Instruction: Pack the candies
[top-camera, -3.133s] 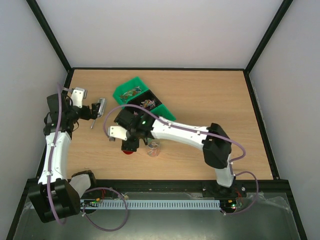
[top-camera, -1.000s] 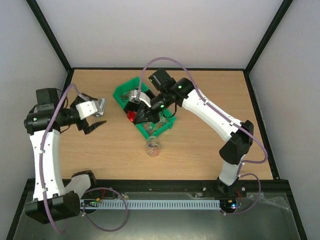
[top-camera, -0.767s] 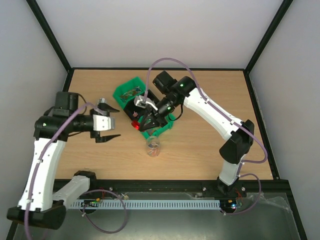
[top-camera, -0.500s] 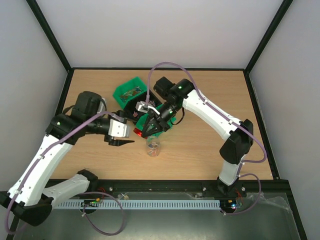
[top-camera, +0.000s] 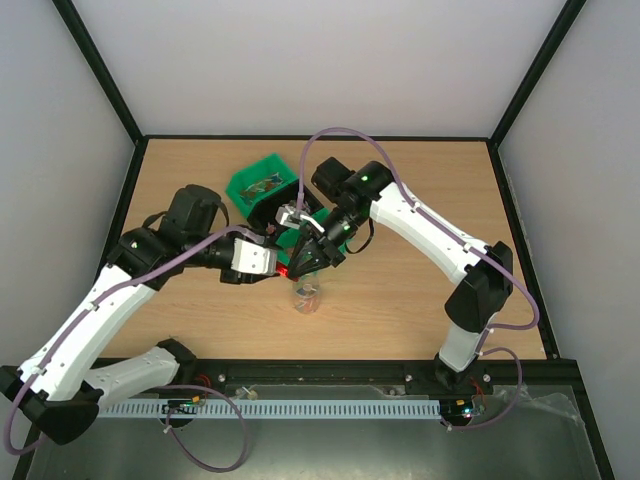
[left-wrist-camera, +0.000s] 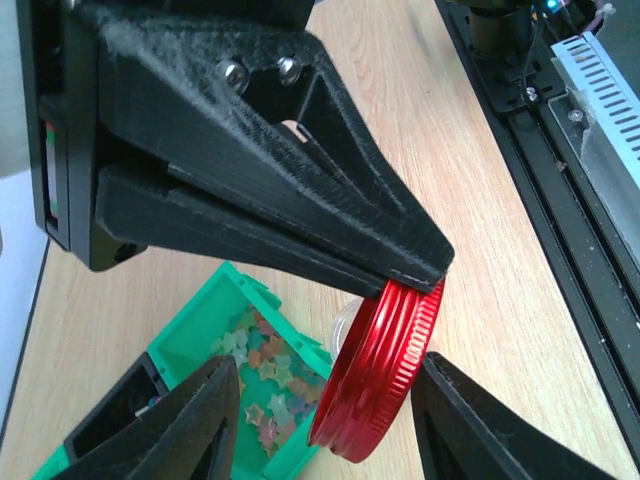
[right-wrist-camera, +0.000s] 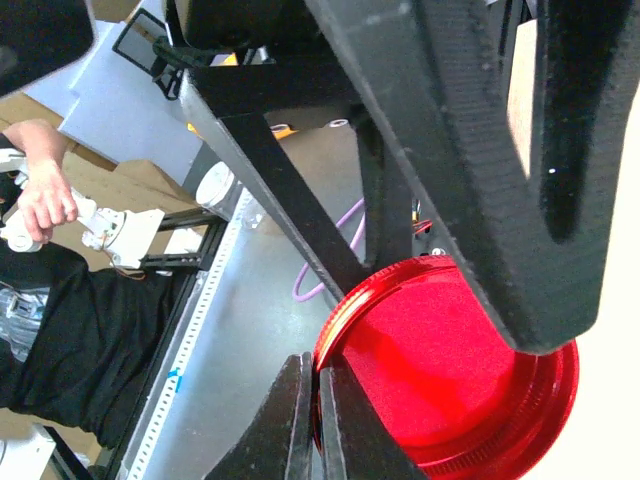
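Over the desk (top-camera: 400, 300), the right claw (top-camera: 292, 266) is clenching the rim of the red lid (left-wrist-camera: 385, 385) and holding it tilted. The left claw (left-wrist-camera: 328, 365) is gaping wide, its fingers flanking that lid. The candies (left-wrist-camera: 262, 365) are lying in the green bin (left-wrist-camera: 190, 330) below.

Light wood table (top-camera: 430, 180) w/ plain white walls (top-camera: 320, 60) on 3 sides, black frame (top-camera: 524, 92) at corners, even lighting.
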